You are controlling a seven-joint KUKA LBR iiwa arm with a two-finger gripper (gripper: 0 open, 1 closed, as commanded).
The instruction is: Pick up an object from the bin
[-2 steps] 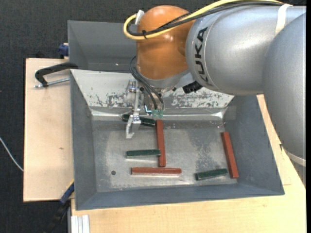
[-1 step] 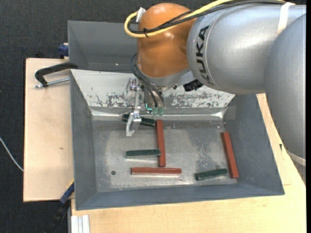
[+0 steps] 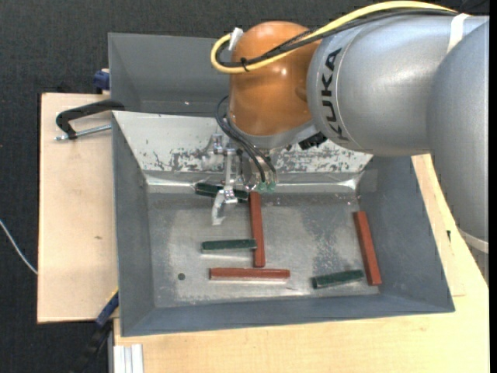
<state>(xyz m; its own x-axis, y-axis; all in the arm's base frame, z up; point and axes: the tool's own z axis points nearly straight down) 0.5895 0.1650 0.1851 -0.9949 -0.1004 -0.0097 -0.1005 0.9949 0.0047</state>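
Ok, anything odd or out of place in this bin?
Nothing stands out: red sticks and green sticks lie loose on the bin floor, none outside it. The back wall is scuffed near the gripper.

Silver-grey arm (image 3: 404,76), black KUKA lettering (image 3: 330,92); orange wrist cover (image 3: 264,76); yellow cable (image 3: 388,6) looped across.

Gripper (image 3: 236,193) over rear dark green stick (image 3: 208,188)

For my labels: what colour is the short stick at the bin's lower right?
The stick is dark green; camera view.
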